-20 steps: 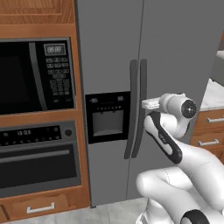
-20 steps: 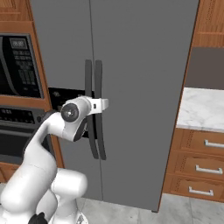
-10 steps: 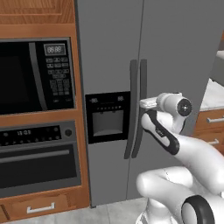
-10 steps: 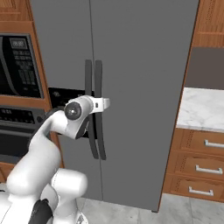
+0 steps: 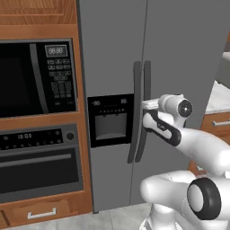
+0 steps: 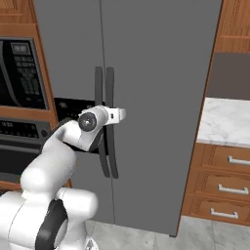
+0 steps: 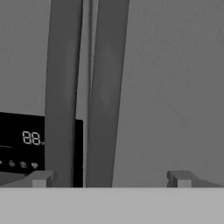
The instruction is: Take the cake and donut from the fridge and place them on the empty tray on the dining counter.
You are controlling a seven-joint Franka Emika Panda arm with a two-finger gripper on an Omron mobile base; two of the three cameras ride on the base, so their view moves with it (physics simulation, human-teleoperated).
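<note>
Pincer [image 7: 109,178] spread wide faces fridge [image 7: 175,87] handles [image 7: 104,96] running vertically.

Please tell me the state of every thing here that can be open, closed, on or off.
Fridge: both doors closed.
Gripper: open, holding nothing, close in front of the right door handle.
Dispenser panel: display lit.
Microwave: door closed, clock lit.
Oven: door closed, display lit.
Drawers: closed.

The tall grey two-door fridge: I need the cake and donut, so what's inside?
Nothing inside shows: both doors of the tall grey two-door fridge are shut, hiding its contents. The open gripper faces its dark handles.
</note>
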